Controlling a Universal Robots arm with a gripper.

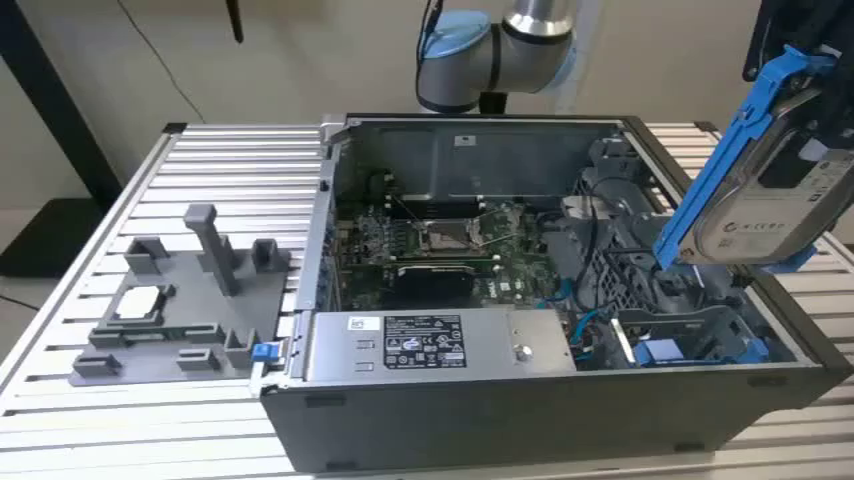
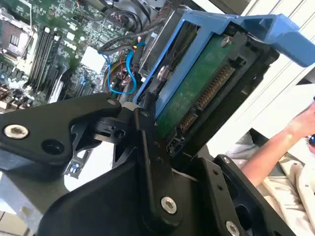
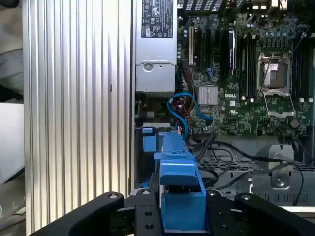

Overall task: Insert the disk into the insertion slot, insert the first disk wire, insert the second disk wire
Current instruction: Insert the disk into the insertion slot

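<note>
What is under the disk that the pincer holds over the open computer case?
Under the disk is the dark grey drive cage, crossed by black cables, with a small blue carrier close by. The spot straight below is covered by the disk itself.

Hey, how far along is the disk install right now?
Done: nothing seated yet. In hand: the pincer is shut on the disk, held tilted above the case at the exterior view's right. Left: the disk is outside the slot, and its connector is bare, with no wire in it.
</note>
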